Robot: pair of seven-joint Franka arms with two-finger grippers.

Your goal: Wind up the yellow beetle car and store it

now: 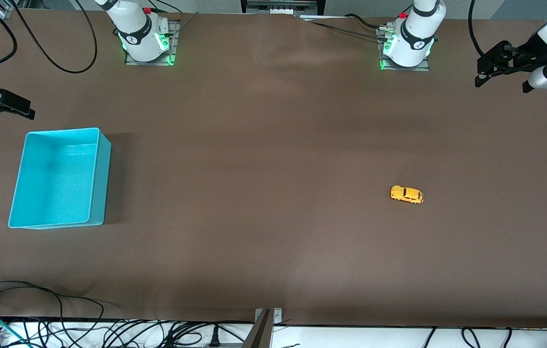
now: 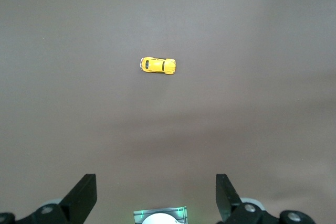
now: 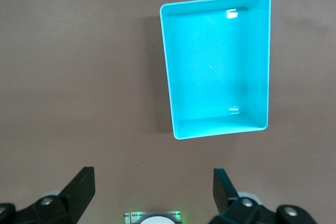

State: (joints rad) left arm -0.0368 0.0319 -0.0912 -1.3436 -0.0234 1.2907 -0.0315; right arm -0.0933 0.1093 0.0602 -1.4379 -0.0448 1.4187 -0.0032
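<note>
Currently the yellow beetle car (image 1: 406, 194) sits on its wheels on the brown bench (image 1: 264, 159), toward the left arm's end and well apart from everything else. Nothing touches it. In the left wrist view the car (image 2: 158, 65) lies alone on bare bench surface, seen from above.

At the right arm's end of the bench stands a turquoise bin (image 1: 99, 179), open-topped and rectangular, with nothing inside it. The right wrist view looks straight down into this bin (image 3: 260, 66), its floor bare and its walls upright.

Both arms wait, held up and off to the ends of the bench. The left end effector (image 1: 491, 67) hangs above the bench edge at the left arm's end, its two dark fingers (image 2: 84, 195) spread wide and grasping nothing. The right end effector (image 1: 0, 104) hangs at the right arm's end, over the bench just beside the bin's farther short wall, likewise released, with its fingers (image 3: 81, 187) well apart and empty.

Loose black cables (image 1: 36, 328) lie along the bench edge nearest the front camera.
</note>
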